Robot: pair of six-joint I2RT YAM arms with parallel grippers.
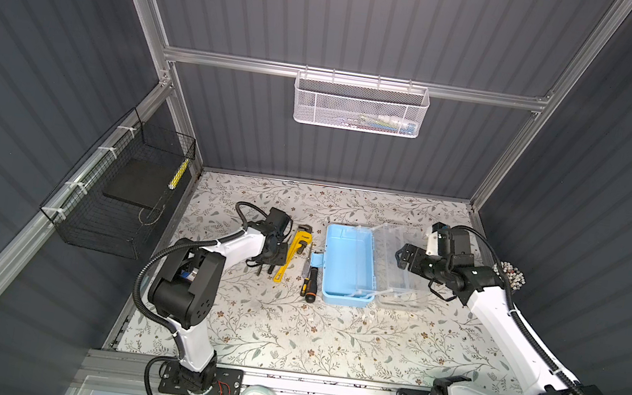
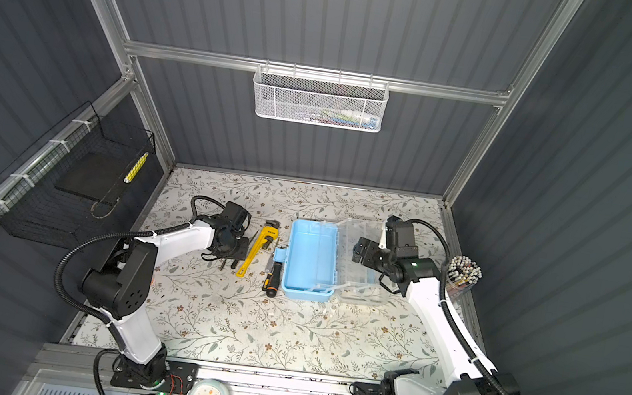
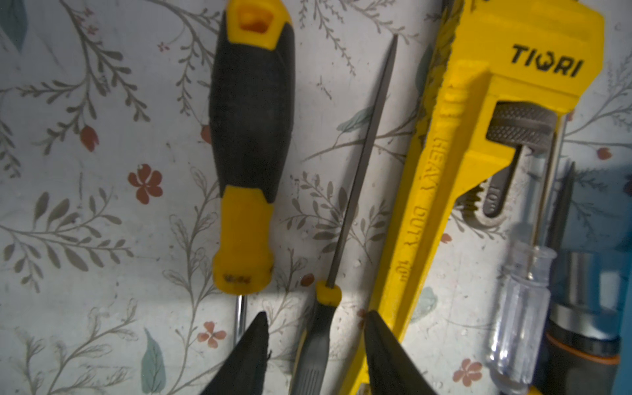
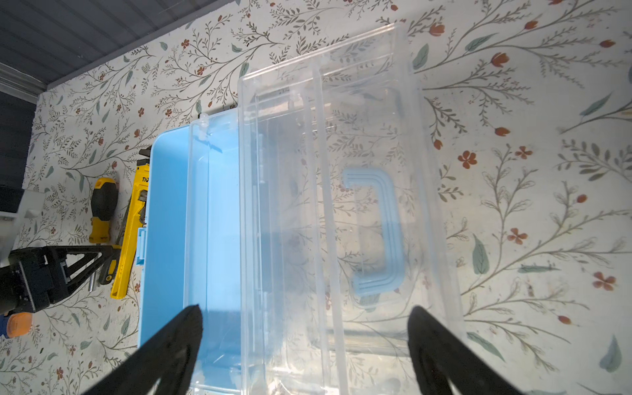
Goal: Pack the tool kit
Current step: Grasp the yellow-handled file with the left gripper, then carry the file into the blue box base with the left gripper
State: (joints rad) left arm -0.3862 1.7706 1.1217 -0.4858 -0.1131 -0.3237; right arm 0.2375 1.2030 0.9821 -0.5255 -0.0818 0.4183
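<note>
Left wrist view: pipe wrench [image 3: 444, 178] is bearing "TIORI" and "HEAVY DUTY 10".
Wrench and open blue case [image 1: 346, 266] are lying roughly parallel mid-table, long axes front to back, wrench head pointing at the back wall. Left gripper [image 3: 318, 323] is straddling a thin tool's handle [image 3: 316, 345], part-open, not touching; right gripper [image 4: 304, 309] is hovering wide open, empty, over the clear lid [image 4: 342, 119].

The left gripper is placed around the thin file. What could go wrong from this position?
1. The left gripper straddles the thin file, and the yellow pipe wrench lies right beside one fingertip. Closing may nudge or pinch the wrench.
2. The shaft of the yellow-black screwdriver lies close to the other fingertip and could be caught too.
3. The file's handle is slim, so it may slip or swing when lifted.
</note>
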